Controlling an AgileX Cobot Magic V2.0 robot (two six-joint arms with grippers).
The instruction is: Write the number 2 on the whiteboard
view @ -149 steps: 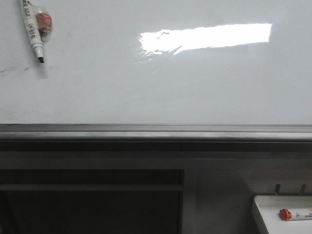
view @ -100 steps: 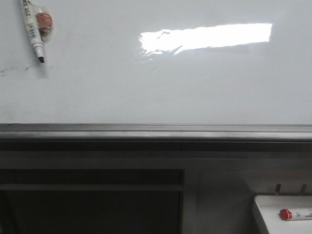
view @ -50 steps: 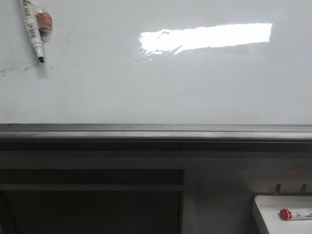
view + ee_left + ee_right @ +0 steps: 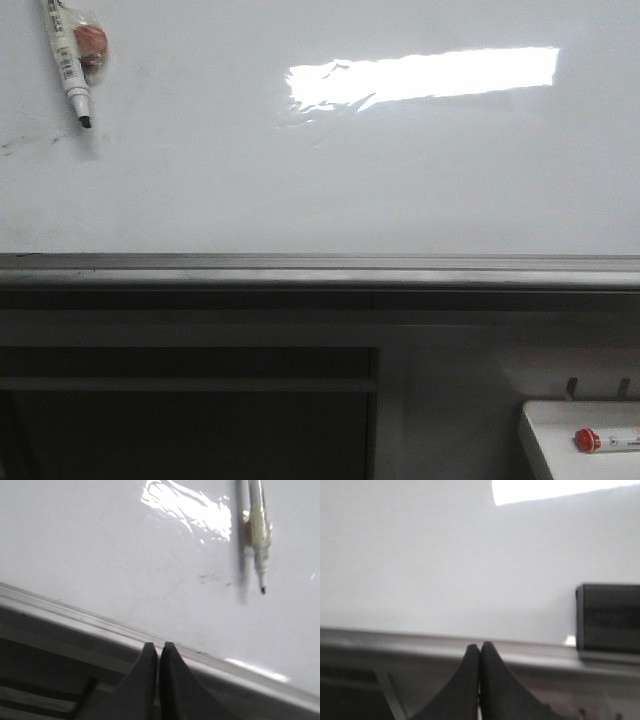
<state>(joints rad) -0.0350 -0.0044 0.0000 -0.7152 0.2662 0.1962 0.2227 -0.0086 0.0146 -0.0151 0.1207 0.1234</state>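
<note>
At upper left of the large glossy white whiteboard [image 4: 330, 170], still without a 2, hangs a slim, light, slippery black-tipped marker [image 4: 66, 62] we should pinch mid-barrel; our left gripper [image 4: 158, 652] and right gripper [image 4: 480, 652] are closed and empty.

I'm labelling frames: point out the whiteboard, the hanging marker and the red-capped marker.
whiteboard [image 4: 330, 180], front view, bare white surface.
hanging marker [image 4: 68, 68], front view, middle of its barrel.
red-capped marker [image 4: 586, 439], front view, its red cap.

marker [image 4: 68, 62] label print, illegible
</note>
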